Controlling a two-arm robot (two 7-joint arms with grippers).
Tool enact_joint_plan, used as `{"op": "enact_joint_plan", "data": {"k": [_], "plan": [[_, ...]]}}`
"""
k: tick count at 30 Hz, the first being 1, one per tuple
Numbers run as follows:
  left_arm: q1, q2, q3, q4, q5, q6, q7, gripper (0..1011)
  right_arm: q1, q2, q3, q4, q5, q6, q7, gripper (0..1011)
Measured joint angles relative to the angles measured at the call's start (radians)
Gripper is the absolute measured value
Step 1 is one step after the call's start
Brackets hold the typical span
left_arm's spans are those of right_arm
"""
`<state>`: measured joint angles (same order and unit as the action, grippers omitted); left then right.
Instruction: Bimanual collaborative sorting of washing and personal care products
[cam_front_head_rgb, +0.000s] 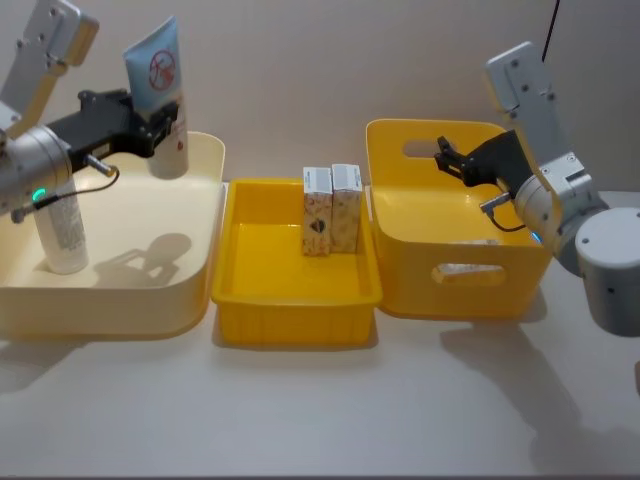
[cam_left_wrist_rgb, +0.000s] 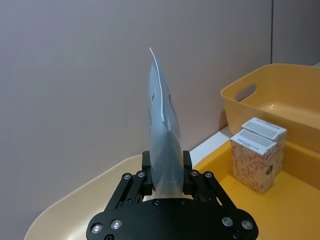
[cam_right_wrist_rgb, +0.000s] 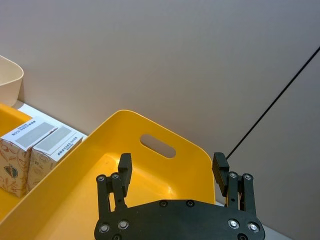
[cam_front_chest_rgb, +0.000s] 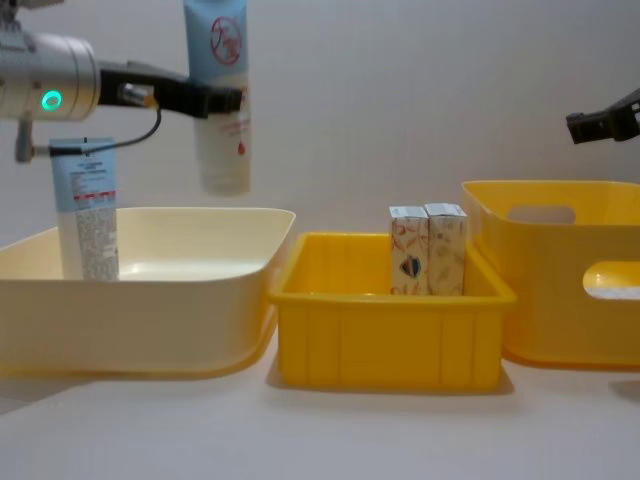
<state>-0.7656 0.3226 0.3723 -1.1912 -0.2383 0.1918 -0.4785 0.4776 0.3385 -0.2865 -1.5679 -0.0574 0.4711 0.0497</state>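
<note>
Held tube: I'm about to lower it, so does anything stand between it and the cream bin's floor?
Nothing visible does. The left claw holds the tube above the right rear of the cream bin; the floor below looks bare. The second tube stands apart, at the bin's left.

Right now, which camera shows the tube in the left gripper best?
The chest view: the held tube hangs full length, cap down, in the left gripper above the cream bin. The head view shows the tube at an angle from above; the left wrist view sees it edge-on.
</note>
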Motion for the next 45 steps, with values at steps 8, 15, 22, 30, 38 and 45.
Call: {"op": "enact_joint_plan", "data": {"k": [8,15,22,30,38,45], "plan": [[-0.1,-0.017,0.025,0.105,-0.018,-0.079,-0.11,315,0.025,0.009,-0.025,0.027,-0.01,-0.039,0.037,1001],[-0.198,-0.054,0.048,0.24,-0.036,-0.157,-0.206,315,0.048,0.009,-0.046,0.049,-0.009,-0.091,0.086,1001],[-0.27,-0.091,0.066,0.353,-0.051,-0.221,-0.275,315,0.071,0.0,-0.064,0.07,0.006,-0.15,0.138,1001],[-0.321,-0.12,0.08,0.436,-0.064,-0.265,-0.317,314,0.089,-0.006,-0.076,0.09,0.024,-0.205,0.194,1001],[-0.364,-0.151,0.092,0.513,-0.077,-0.301,-0.354,315,0.085,-0.005,-0.078,0.093,0.015,-0.207,0.201,1001],[-0.388,-0.17,0.103,0.543,-0.088,-0.313,-0.389,315,0.076,-0.013,-0.08,0.09,-0.012,-0.172,0.176,1001]]}}
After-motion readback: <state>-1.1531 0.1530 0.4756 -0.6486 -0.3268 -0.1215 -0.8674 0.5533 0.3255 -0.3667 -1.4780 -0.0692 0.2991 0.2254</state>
